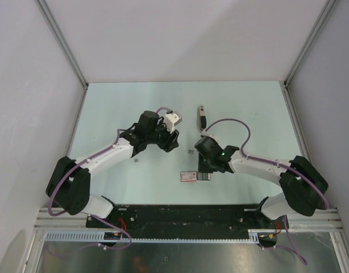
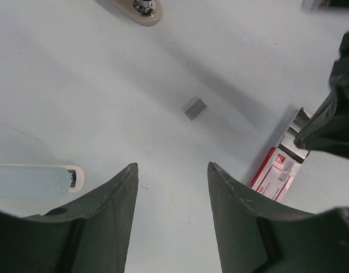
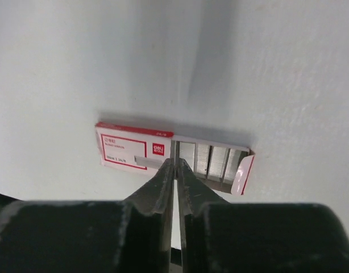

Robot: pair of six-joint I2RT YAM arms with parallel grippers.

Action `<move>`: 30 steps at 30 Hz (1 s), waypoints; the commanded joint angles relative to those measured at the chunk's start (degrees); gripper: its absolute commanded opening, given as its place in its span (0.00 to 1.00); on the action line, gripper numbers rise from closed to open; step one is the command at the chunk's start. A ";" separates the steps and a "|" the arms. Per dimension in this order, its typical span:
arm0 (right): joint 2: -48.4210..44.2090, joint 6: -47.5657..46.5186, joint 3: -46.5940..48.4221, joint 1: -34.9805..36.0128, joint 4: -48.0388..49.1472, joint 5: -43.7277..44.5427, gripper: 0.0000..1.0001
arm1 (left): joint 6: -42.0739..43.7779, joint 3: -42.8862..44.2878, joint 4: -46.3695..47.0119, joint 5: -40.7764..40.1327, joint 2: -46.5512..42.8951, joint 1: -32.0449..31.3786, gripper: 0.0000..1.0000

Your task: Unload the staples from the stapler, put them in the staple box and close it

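Observation:
The stapler (image 1: 202, 116) is a slim black and silver bar lying on the table at the back centre, apart from both grippers. My right gripper (image 1: 204, 168) hangs over the red-and-white box (image 1: 190, 176). In the right wrist view its fingertips (image 3: 177, 161) are pressed together beside a thin grey strip of staples (image 3: 147, 162) that lies across the box lid (image 3: 123, 149). My left gripper (image 1: 175, 142) is open and empty above bare table (image 2: 172, 166). A tiny grey staple piece (image 2: 195, 108) lies ahead of it, also seen from above (image 1: 190, 152).
The box's open tray (image 3: 214, 159) holds several staple strips. Another small grey piece (image 1: 136, 161) lies by the left arm. A beige object with a metal rivet (image 2: 142, 8) and a translucent white part (image 2: 32, 181) sit at the left wrist view's edges.

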 commanded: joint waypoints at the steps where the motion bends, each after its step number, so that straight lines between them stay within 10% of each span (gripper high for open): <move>1: -5.09 -2.72 3.16 -3.97 -0.77 -0.83 0.16 | 2.62 1.46 0.27 1.22 1.53 -0.55 0.57; 9: -10.53 -8.14 3.73 -13.69 -1.61 -2.50 0.40 | 1.95 5.82 0.32 2.30 9.27 -2.29 0.58; 30: -18.10 -12.40 1.61 -24.39 -5.35 -5.15 0.40 | 35.00 17.26 -4.06 10.14 26.04 -7.99 0.72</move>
